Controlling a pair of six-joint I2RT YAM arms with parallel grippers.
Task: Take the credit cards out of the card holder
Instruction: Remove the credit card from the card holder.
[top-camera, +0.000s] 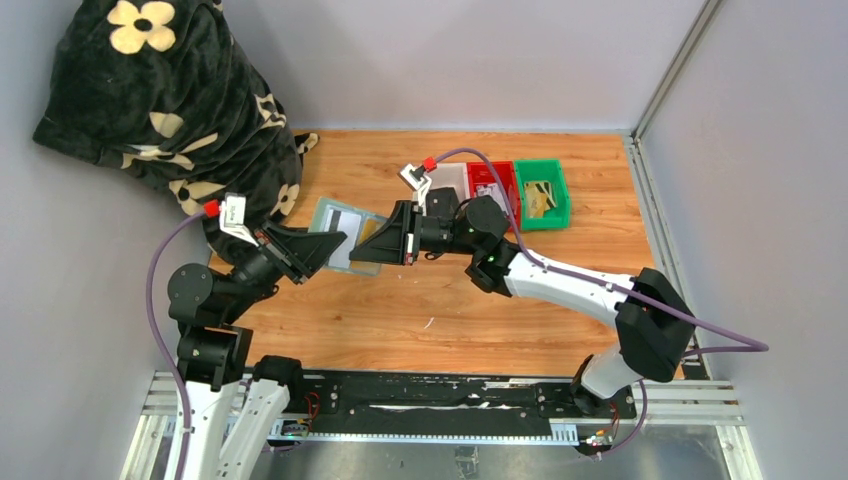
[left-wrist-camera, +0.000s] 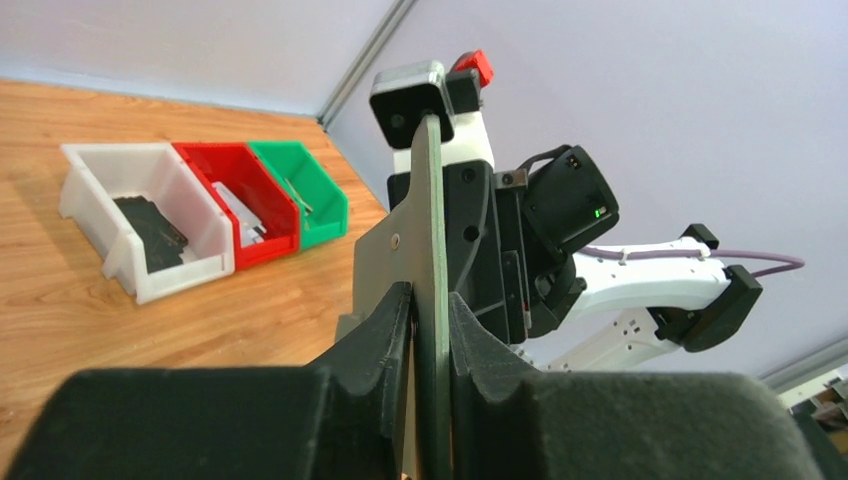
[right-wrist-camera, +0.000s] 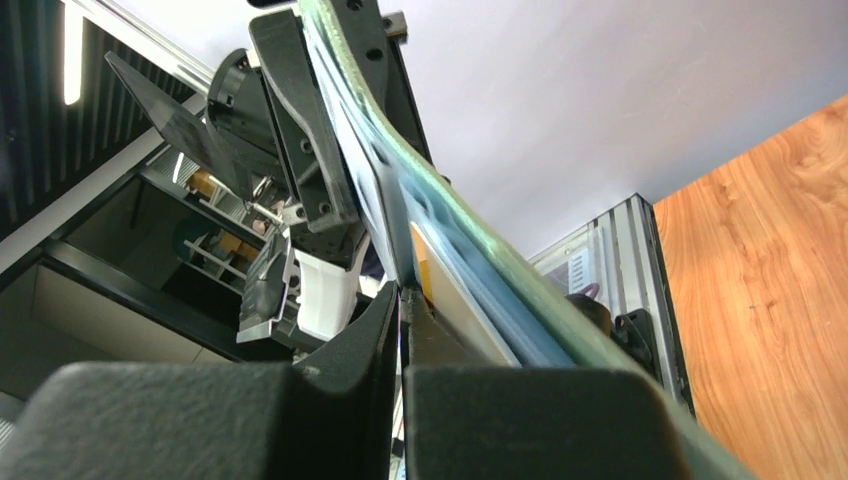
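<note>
A: Where is the card holder (top-camera: 322, 212) found?

B: It is held open above the counter (top-camera: 430, 320). 1 edge is clamped by the left hand (top-camera: 335, 243). The right hand (top-camera: 388, 240) is clenched at the tan-gold card (top-camera: 371, 232); whether pocket fabric is pinched too cannot be told. The white striped card (top-camera: 347, 222) is seated beside it.

A: How should they be handled?

B: The holder is judged soft, the cards light, stiff and slick. An exposed card edge should be pinched.

A: And the 3 bins?

B: A dark flat item is seen in the white bin (left-wrist-camera: 172, 280), pale pieces in the red bin (left-wrist-camera: 262, 250), tan pieces in the green bin (left-wrist-camera: 328, 215).
</note>
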